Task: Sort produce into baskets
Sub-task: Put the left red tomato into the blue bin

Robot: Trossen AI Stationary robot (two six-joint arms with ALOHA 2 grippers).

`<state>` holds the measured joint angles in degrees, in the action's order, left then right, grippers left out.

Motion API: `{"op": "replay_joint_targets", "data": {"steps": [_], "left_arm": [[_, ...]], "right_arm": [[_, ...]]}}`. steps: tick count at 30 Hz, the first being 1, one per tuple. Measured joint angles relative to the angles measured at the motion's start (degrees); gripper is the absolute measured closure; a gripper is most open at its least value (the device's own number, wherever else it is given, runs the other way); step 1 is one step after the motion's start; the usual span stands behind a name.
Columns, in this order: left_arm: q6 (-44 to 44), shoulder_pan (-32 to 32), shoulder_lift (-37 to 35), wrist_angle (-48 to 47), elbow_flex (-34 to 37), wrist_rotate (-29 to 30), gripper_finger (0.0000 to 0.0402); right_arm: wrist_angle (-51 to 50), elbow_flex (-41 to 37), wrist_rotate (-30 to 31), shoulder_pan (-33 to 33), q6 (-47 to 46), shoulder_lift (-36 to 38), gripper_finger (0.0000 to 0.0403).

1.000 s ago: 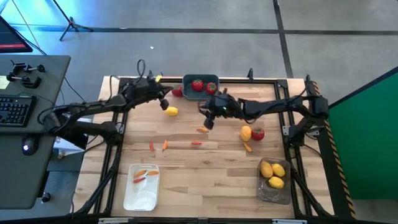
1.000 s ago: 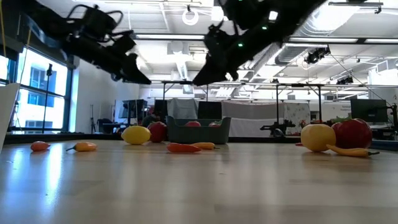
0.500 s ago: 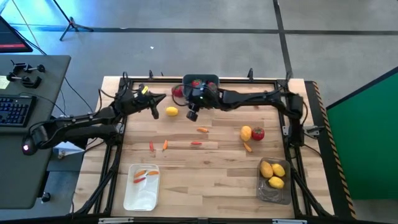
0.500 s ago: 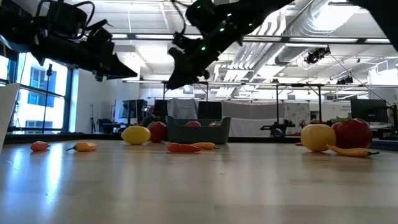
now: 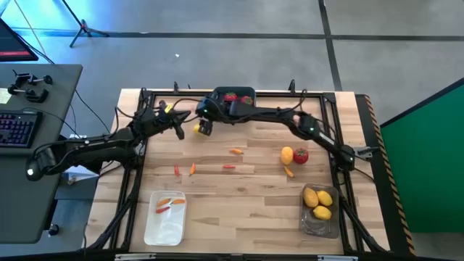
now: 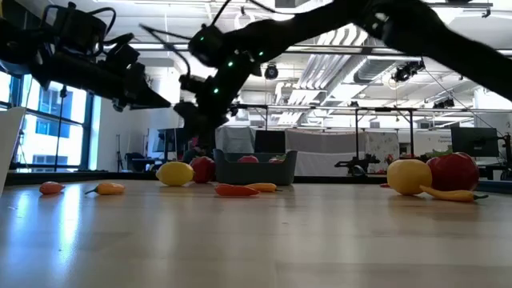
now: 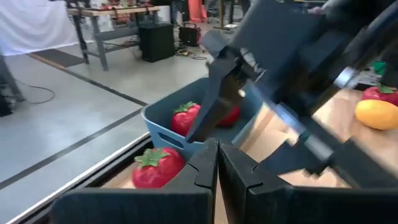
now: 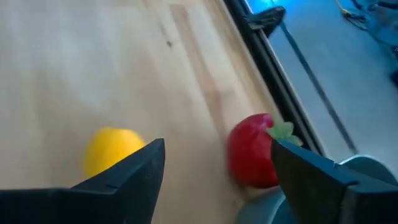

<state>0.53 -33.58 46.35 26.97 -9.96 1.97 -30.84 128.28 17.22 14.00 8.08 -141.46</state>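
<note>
My right gripper (image 8: 217, 180) reaches far over to the back left of the table and hovers open above a yellow lemon (image 8: 112, 149) and a red tomato (image 8: 252, 158), touching neither. Both lie on the wood just left of the dark blue-grey basket (image 5: 233, 93), which holds red tomatoes (image 5: 230, 97). My left gripper (image 5: 177, 125) is shut and empty, close to the left of the lemon (image 5: 196, 129). In the left wrist view its fingers (image 7: 217, 168) point at the tomato (image 7: 155, 168) and the basket (image 7: 163, 121).
Small orange-red peppers (image 5: 236, 151) lie scattered mid-table. A mango (image 5: 287, 154), a tomato (image 5: 301, 155) and a pepper (image 5: 289, 171) sit at the right. The white basket (image 5: 165, 221) holds peppers at the front left. The smoky basket (image 5: 320, 217) holds lemons at the front right.
My right gripper has swept from the table's middle toward the far left, past the blue-grey basket, and come down over the lemon and tomato. In the low view its tip looks wider than before. My left gripper has drawn back a little toward the left edge.
</note>
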Motion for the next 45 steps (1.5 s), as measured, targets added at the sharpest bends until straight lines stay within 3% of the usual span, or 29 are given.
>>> {"op": "replay_joint_targets", "data": {"steps": [4,6,16,21,32,39,45], "left_arm": [[0.03,0.00,-1.54,-0.39,0.00,1.32,0.0401],[0.11,0.00,-2.64,-0.58,0.00,1.32,0.0401],[1.19,-0.04,-8.65,-6.84,-0.05,1.59,0.0401],[1.34,-0.04,-9.22,-8.36,-0.04,1.71,0.0401],[2.12,-0.20,-9.20,-8.34,-0.04,1.73,0.0401],[1.14,-0.17,-9.20,-9.48,-0.05,1.78,0.0401],[1.17,-0.20,-9.57,-8.84,-0.04,1.95,0.0401]], "right_arm": [[-1.31,6.77,2.75,1.14,1.33,-4.96,0.0116],[3.18,5.10,2.81,1.76,2.30,-5.00,0.0116],[5.40,4.90,1.73,4.85,-5.71,-5.10,0.0116],[6.82,4.90,-1.63,5.30,-9.33,-6.43,0.0130],[5.84,4.86,0.34,5.59,-12.18,-7.90,0.0159],[3.98,4.92,-0.80,5.61,-12.08,-7.88,0.0196],[3.29,4.88,-1.28,5.61,-10.36,-7.92,0.0253]]}}
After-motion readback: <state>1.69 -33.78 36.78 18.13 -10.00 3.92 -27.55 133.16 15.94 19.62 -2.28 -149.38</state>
